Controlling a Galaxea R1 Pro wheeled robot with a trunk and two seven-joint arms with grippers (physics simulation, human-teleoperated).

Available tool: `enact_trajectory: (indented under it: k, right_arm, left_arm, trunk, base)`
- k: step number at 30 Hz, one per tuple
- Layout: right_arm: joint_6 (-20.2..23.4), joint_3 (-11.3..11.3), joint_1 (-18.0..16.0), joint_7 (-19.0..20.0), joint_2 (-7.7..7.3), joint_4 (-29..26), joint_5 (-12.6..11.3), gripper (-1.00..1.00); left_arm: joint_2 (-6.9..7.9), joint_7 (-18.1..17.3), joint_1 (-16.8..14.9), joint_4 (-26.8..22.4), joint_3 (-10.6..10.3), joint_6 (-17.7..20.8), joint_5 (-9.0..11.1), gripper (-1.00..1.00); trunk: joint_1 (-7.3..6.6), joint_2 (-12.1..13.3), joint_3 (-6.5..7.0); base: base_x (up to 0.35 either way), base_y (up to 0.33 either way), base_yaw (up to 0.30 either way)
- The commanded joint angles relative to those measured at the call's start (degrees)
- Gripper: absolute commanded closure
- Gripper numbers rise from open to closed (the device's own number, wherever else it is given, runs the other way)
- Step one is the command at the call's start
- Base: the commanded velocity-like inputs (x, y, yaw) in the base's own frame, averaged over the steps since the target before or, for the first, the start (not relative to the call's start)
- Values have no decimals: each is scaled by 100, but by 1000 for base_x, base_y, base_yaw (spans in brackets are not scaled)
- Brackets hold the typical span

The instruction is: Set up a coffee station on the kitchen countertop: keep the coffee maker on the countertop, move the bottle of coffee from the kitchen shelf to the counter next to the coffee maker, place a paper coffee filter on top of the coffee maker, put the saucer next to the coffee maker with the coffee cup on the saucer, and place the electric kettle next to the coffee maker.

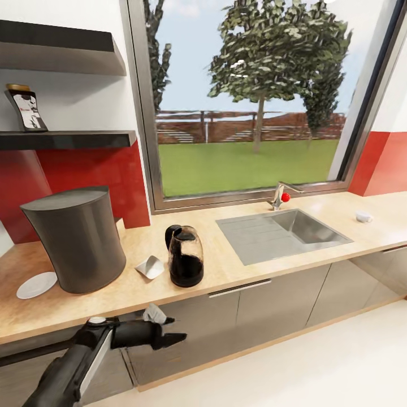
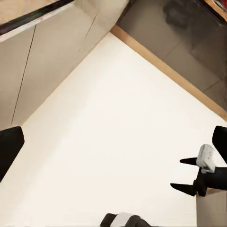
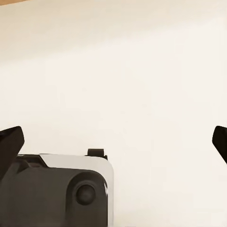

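We look over the kitchen countertop [image 1: 237,271], a long tan wood-look slab above smooth grey cabinet fronts [image 1: 282,305], with a brushed grey sink [image 1: 285,232] set into it and a small tap with a red knob [image 1: 281,196] behind; the basin holds nothing that we can make out. Toward the left stands the coffee maker [image 1: 79,240], tall, dark grey, smooth and rounded under a flat lid; the saucer [image 1: 36,284], a flat white disc, lies just beside its base; the paper coffee filter [image 1: 151,267], thin, white and curved, lies on the wood between it and the electric kettle [image 1: 185,256], whose rounded clear glass body looks dark in its lower half. The coffee cup [image 1: 363,216], tiny and white, sits well apart beyond the sink. The bottle of coffee [image 1: 26,107], dark and waisted with a tan cap, stands on the glossy black kitchen shelf [image 1: 68,139]. Our left gripper [image 1: 175,339] hangs below the counter edge, black fingers apart; our right gripper [image 3: 113,142] faces pale floor [image 3: 123,71], fingertips [image 3: 10,142] wide apart.
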Motion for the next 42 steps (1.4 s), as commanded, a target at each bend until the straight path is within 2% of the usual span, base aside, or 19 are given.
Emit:
enact_trajectory:
  k: [1, 3, 5, 8, 10, 13, 16, 17, 19, 22, 23, 24, 29, 38, 39, 40, 42]
  right_arm:
    - [-18, 2, -4, -2, -1, 4, 2, -100]
    - [-18, 2, -4, -2, -1, 4, 2, -100]
    - [-18, 2, -6, -2, -1, 4, 2, -100]
    - [-18, 2, -5, -2, -1, 4, 2, -100]
    - [-18, 2, -5, -2, -1, 4, 2, -100]
    - [-18, 2, -4, 0, -1, 1, 2, -100]
    - [-18, 2, -4, 4, -1, 3, 2, -100]
    - [-18, 2, -4, 5, -1, 3, 2, -100]
    - [-16, -4, -4, 1, -1, -2, 2, -100]
    - [-15, -14, -4, -5, -1, -5, -5, -100]
    - [-11, -22, -4, -9, -1, -8, -6, -100]
    - [-10, -21, -4, -10, -1, -9, -6, -100]
    - [-11, -17, -4, -10, -1, -7, -6, -100]
    - [-18, -8, -4, -10, -1, 3, -6, -100]
    - [-18, -7, -4, -10, -1, 6, 0, -100]
    - [-18, -7, -4, -10, -1, 18, 0, -100]
    - [-18, -7, -4, -10, -1, 63, -2, -100]
  left_arm:
    - [17, -5, -127, -159, 199, 216, 44, -100]
    - [38, -5, -152, -206, 403, 276, 50, -100]
    - [147, -5, -188, -286, 891, 464, 63, -100]
    - [311, -5, -263, -320, 1198, 676, 70, -100]
    - [465, -3, -447, -332, 1338, 804, 58, -100]
    - [498, 40, -514, -334, 1365, 817, 17, -100]
    - [511, 383, -549, -328, 1376, 813, -19, -100]
    - [512, 599, -554, -328, 1377, 811, -22, -100]
    - [506, 1399, -566, -333, 1372, 786, -19, -100]
    - [455, 2349, -590, -341, 1327, 743, -12, -100]
    - [426, 2822, -604, -337, 1301, 728, -17, -100]
    - [423, 2960, -600, -336, 1299, 723, -17, -100]
    - [423, 3353, -569, -335, 1292, 709, -21, -100]
    - [423, 3567, -540, -302, 1271, 609, -32, -100]
    - [420, 3696, -537, -277, 1221, 595, -24, -100]
    - [422, 3821, -529, -266, 1075, 585, -26, -100]
    - [423, 3830, -528, -265, 1052, 584, -26, -100]
  trunk:
    - [4, -13, -15]
    - [4, -13, -15]
    - [4, -13, -15]
    - [4, -13, -15]
    - [4, -13, -15]
    - [4, -13, -15]
    - [4, -13, -15]
    - [4, -13, -15]
    - [4, -13, -15]
    - [4, -13, -15]
    - [4, -13, -15]
    - [4, -13, -15]
    - [4, -13, -15]
    - [4, -13, -15]
    - [4, -13, -15]
    - [4, -13, -15]
    - [4, -13, -15]
  base:
    - [0, 0, 0]
    - [0, 0, 0]
    - [0, 0, 0]
    - [0, 0, 0]
    - [0, 0, 0]
    - [0, 0, 0]
    - [0, 0, 0]
    - [0, 0, 0]
    - [0, 0, 0]
    - [0, 0, 0]
    - [0, 0, 0]
    - [0, 0, 0]
    - [0, 0, 0]
    - [0, 0, 0]
    - [6, 0, 0]
    - [135, -190, 0]
    - [146, -211, 0]
